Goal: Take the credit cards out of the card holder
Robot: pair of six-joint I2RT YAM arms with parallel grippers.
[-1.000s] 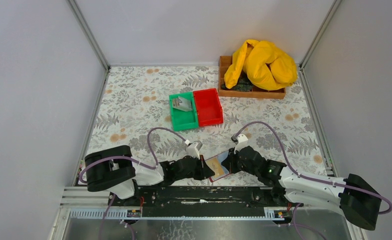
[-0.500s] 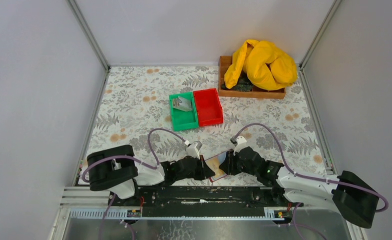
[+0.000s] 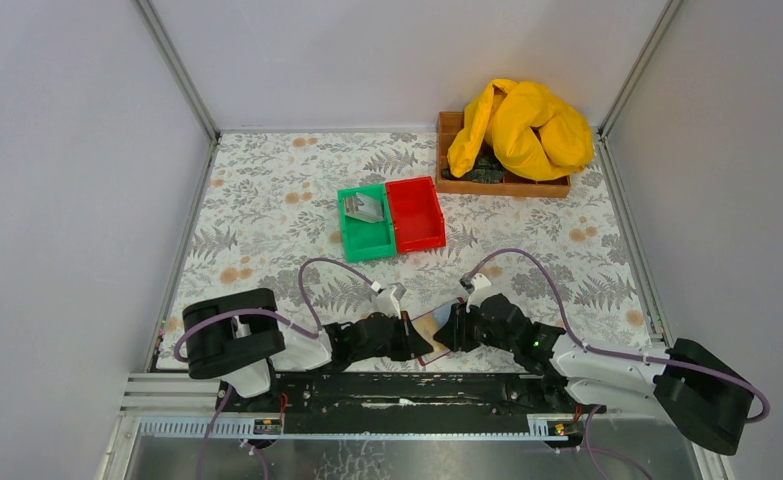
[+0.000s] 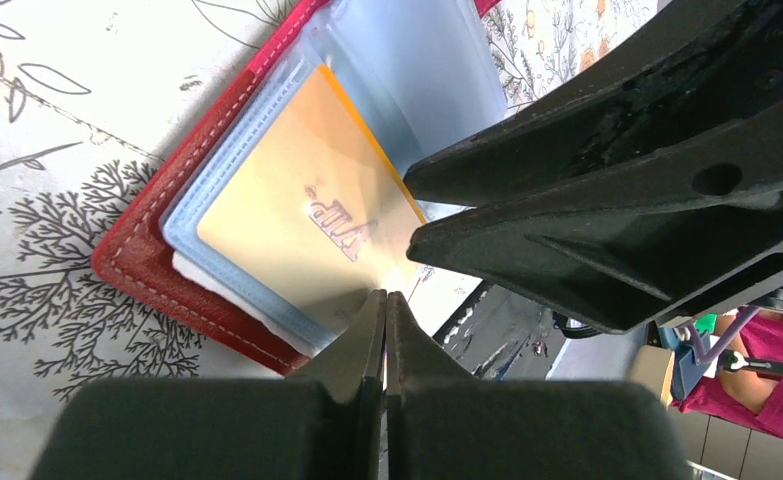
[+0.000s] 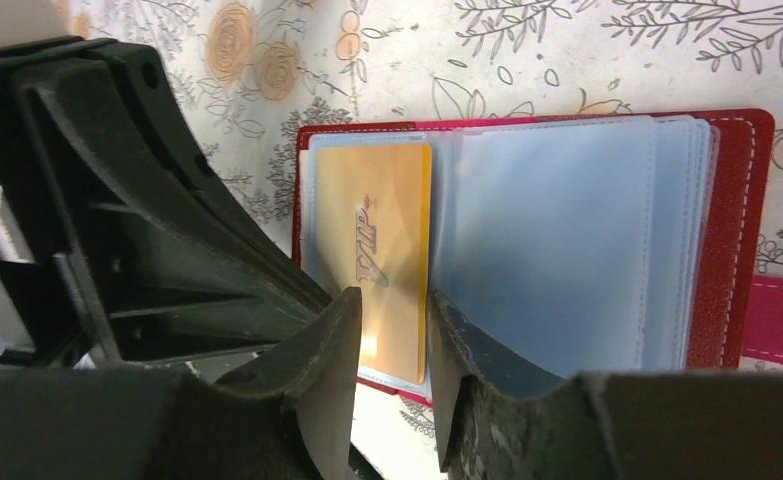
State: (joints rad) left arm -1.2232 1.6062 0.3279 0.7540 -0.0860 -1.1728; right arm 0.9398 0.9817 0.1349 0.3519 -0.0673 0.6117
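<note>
The dark red card holder (image 3: 430, 337) lies open on the table's near edge, between both grippers. A gold credit card (image 5: 372, 240) marked VIP sits in its left clear sleeve; the sleeves (image 5: 567, 250) beside it look bare. My right gripper (image 5: 389, 305) is open, one finger on each side of the gold card's right edge, nothing pinched. My left gripper (image 4: 385, 298) is shut, its tip against the sleeve edge by the gold card (image 4: 297, 215). Grey credit cards (image 3: 367, 208) lie in the green bin (image 3: 367, 240).
A red bin (image 3: 417, 215) adjoins the green one at mid-table. At the back right, a wooden tray (image 3: 507, 185) holds a yellow cloth (image 3: 522, 125). White walls close in the floral table on three sides. The holder's pink strap (image 5: 782, 315) lies to its right.
My right gripper has opened from shut and slid slightly left over the holder. The left gripper has stayed shut at the holder's edge.
</note>
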